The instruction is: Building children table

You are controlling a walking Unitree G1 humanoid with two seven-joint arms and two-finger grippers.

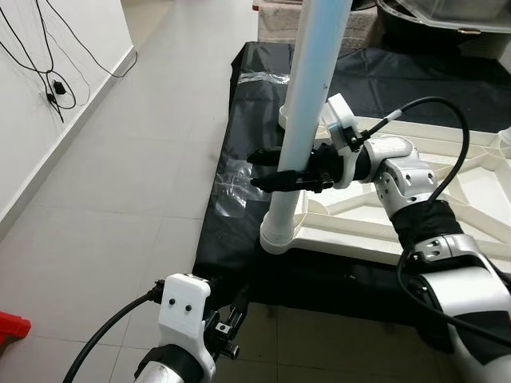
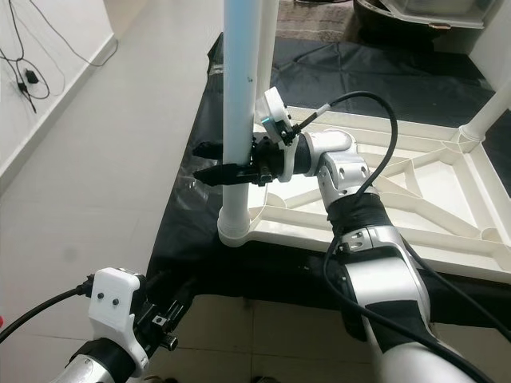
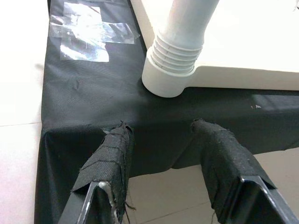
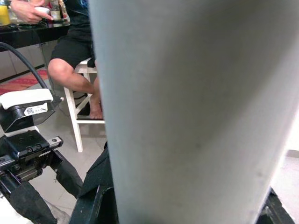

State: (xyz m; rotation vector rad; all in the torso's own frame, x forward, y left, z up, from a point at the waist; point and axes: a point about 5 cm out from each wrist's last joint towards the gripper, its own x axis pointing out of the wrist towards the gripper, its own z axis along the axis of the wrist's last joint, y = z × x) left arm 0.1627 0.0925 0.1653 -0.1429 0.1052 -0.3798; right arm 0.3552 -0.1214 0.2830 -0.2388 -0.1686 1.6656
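White leg upright at twelve o'clock, seated in the ribbed corner socket of the upturned white tabletop. Right gripper pinching that leg partway up, one black finger on either side. Tabletop lying underside-up on a black sheet draped over a raised platform, with clear tape stuck to the sheet just beside the socket. Left gripper low at seven o'clock, spread and holding nothing, hovering near the sheet's edge. Another leg fitted at the corner toward two o'clock (only partly visible). Seated person on a white stool seen past the leg from the right wrist.
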